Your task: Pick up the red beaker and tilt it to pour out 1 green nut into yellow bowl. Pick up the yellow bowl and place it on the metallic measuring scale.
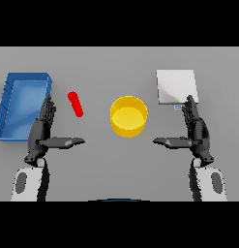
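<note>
A red beaker [75,103], thin and elongated, stands tilted on the grey table left of centre. The yellow bowl [128,116] sits in the middle, and I see nothing inside it. The metallic measuring scale [175,86], a pale square plate, lies at the back right. My left hand [43,130] is open at the left, fingers straight and thumb pointing inward, a little below and left of the beaker. My right hand [195,130] mirrors it at the right, open, just in front of the scale. Neither hand touches anything. No green nut is visible.
A blue tray [9,109] with raised walls stands at the far left, just beyond my left hand. The grey table [116,68] stretches behind the bowl.
</note>
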Action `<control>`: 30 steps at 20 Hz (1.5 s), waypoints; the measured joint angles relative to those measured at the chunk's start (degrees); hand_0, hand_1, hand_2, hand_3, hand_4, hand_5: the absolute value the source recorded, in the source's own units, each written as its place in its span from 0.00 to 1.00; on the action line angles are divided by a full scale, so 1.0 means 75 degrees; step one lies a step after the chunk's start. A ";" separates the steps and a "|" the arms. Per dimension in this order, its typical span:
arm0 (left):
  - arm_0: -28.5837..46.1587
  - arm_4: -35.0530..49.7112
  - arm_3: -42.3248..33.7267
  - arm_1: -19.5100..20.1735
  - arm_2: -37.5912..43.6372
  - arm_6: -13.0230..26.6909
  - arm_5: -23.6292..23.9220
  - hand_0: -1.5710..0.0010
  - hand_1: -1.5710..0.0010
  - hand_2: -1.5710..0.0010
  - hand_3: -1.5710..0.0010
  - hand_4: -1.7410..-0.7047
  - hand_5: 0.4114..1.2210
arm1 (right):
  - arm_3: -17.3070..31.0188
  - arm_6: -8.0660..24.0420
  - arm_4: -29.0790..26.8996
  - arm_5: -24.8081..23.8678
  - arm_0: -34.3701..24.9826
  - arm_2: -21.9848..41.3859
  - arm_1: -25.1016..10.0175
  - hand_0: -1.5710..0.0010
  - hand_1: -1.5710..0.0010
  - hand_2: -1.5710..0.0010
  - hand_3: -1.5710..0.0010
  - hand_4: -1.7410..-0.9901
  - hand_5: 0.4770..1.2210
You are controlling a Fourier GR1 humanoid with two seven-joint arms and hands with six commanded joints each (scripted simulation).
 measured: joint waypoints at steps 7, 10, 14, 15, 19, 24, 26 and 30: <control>0.0363 -0.0417 -0.0482 0.0161 -0.0346 -0.0160 -0.0013 1.00 1.00 1.00 1.00 0.52 0.29 | -0.0301 -0.0629 0.0778 -0.0108 0.0310 0.0341 -0.0345 1.00 1.00 1.00 1.00 0.67 0.27; 0.0744 -0.0898 -0.1027 0.0402 -0.0753 0.0105 -0.0100 1.00 1.00 1.00 1.00 0.50 0.30 | -0.0937 -0.0900 0.1844 -0.0338 0.0885 0.0895 -0.0575 1.00 1.00 1.00 1.00 0.67 0.27; 0.0814 -0.1083 -0.1218 0.0471 -0.0930 0.0363 -0.0147 1.00 1.00 1.00 1.00 0.48 0.32 | -0.1141 -0.0665 0.1875 -0.0343 0.0884 0.0867 -0.0669 1.00 1.00 1.00 1.00 0.65 0.27; 0.0762 -0.1096 -0.1149 0.0509 -0.0911 0.0390 -0.0165 1.00 1.00 1.00 1.00 0.47 0.33 | -0.1133 -0.0689 0.1823 -0.0295 0.0901 0.0868 -0.0667 1.00 1.00 1.00 1.00 0.65 0.28; 0.0089 -0.1016 -0.0359 0.0422 -0.0801 0.0512 -0.0244 1.00 1.00 1.00 1.00 0.37 0.39 | -0.1228 -0.0946 0.1536 -0.0085 0.1049 0.0917 -0.0552 1.00 1.00 1.00 1.00 0.61 0.27; -0.0932 -0.1123 0.0906 0.0343 -0.0568 0.0497 -0.0131 1.00 1.00 1.00 1.00 0.35 0.40 | -0.1114 -0.0915 0.1414 -0.0024 0.1019 0.0813 -0.0597 1.00 1.00 1.00 1.00 0.56 0.28; -0.1195 -0.1163 0.1362 0.0364 -0.0434 0.0369 -0.0050 1.00 1.00 1.00 1.00 0.37 0.39 | -0.1267 -0.0896 0.1316 0.0014 0.1036 0.0817 -0.0573 1.00 1.00 1.00 1.00 0.55 0.28; -0.1861 -0.1108 0.2327 0.0308 -0.0177 0.0234 0.0009 1.00 1.00 1.00 1.00 0.39 0.37 | -0.1238 -0.0742 0.1372 -0.0074 0.1022 0.0767 -0.0588 1.00 1.00 1.00 1.00 0.54 0.28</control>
